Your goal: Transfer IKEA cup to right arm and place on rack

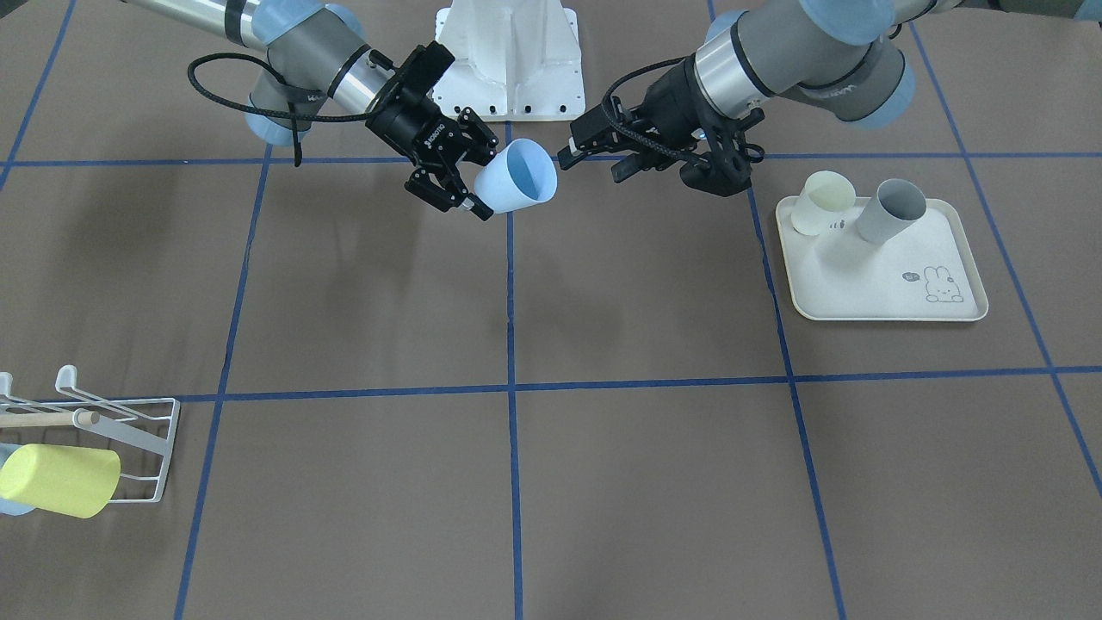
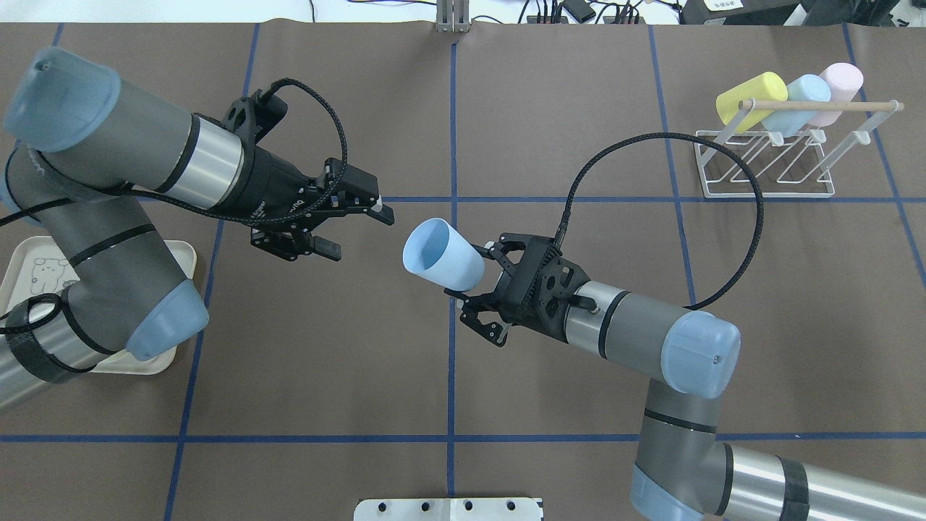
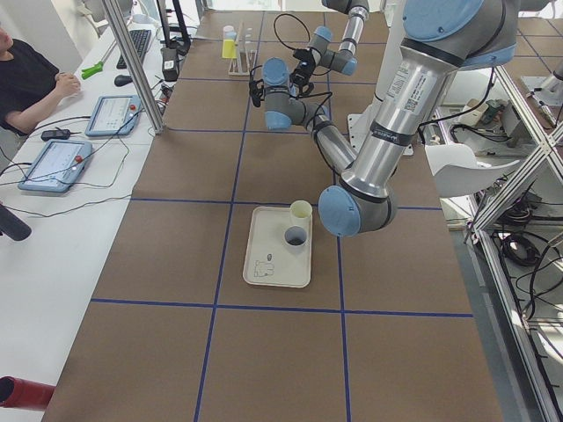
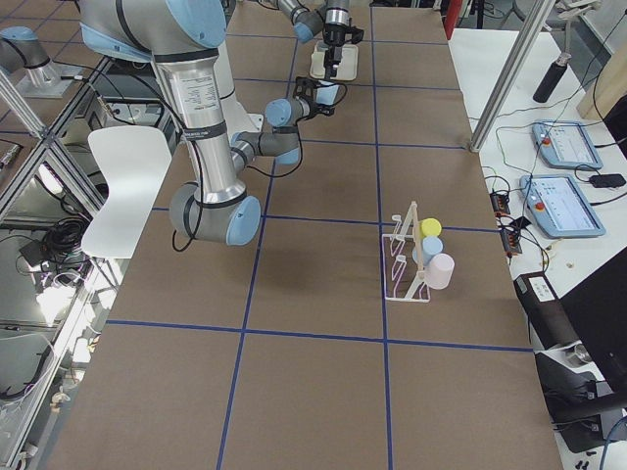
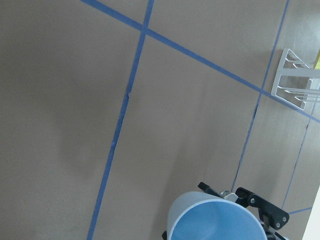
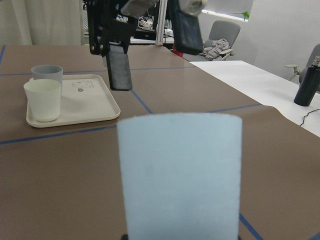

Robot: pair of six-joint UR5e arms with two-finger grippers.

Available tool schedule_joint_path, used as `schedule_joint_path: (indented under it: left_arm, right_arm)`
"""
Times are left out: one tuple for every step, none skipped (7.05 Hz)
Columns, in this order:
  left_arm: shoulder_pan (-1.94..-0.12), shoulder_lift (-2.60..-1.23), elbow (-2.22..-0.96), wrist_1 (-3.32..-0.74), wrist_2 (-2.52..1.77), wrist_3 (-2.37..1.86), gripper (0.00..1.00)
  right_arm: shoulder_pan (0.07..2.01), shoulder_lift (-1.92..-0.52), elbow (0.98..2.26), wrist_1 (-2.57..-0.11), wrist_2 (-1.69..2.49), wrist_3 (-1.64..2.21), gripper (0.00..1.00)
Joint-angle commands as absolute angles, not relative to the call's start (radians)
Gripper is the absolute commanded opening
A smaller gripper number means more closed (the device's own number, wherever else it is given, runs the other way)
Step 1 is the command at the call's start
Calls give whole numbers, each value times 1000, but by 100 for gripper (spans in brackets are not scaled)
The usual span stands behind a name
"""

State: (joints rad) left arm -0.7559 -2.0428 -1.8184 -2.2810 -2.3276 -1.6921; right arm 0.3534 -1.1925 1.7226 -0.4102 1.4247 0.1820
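Note:
A pale blue cup [image 2: 443, 255] is held off the table near the centre, lying sideways with its mouth toward my left arm. My right gripper [image 2: 474, 273], on the arm with the thick ribbed cable, is shut on the cup's base end. It also shows in the front view [image 1: 482, 181]. My left gripper [image 2: 354, 230] is open and empty, a short gap from the cup's rim; the right wrist view shows its fingers [image 6: 117, 65] spread beyond the cup [image 6: 180, 175]. The white wire rack [image 2: 767, 166] with a wooden rod stands at the far right.
The rack holds a yellow [image 2: 749, 95], a blue [image 2: 804, 98] and a pink cup [image 2: 839, 81]. A cream rabbit-print tray [image 1: 887, 284] on my left side carries a cream cup [image 1: 822, 202] and a grey cup [image 1: 891, 211]. Blue tape lines cross the brown table.

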Motion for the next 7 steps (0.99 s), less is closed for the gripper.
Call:
schedule_joint_path:
  left_arm:
    - [-823, -2020, -1906, -1982, -2327, -1412, 100]
    - [-883, -2020, -1980, -1742, -2306, -1199, 100]
    - [-937, -1999, -2041, -1556, -2252, -993, 100]
    - [-977, -1935, -2089, -1460, -2197, -807, 100]
    - [-1058, -1851, -2103, -1456, -2188, -650, 100]
    - [-1145, -1779, -2102, -1457, -2187, -471, 100]
    - [-1211, -1723, -2095, -1460, -2195, -349, 100]
  right_arm:
    - [415, -1218, 1915, -823, 1448, 64, 50]
    - [440, -1210, 2015, -1071, 1448, -24, 47]
    - [481, -1201, 2089, -1270, 1448, -123, 44]
    - [545, -1204, 2142, -1424, 1448, -253, 44]
    - [613, -1204, 2179, -1554, 1448, -420, 44]
    - [670, -1207, 2213, -1671, 1448, -593, 43]
    - [734, -1219, 2239, -1768, 1447, -768, 42]
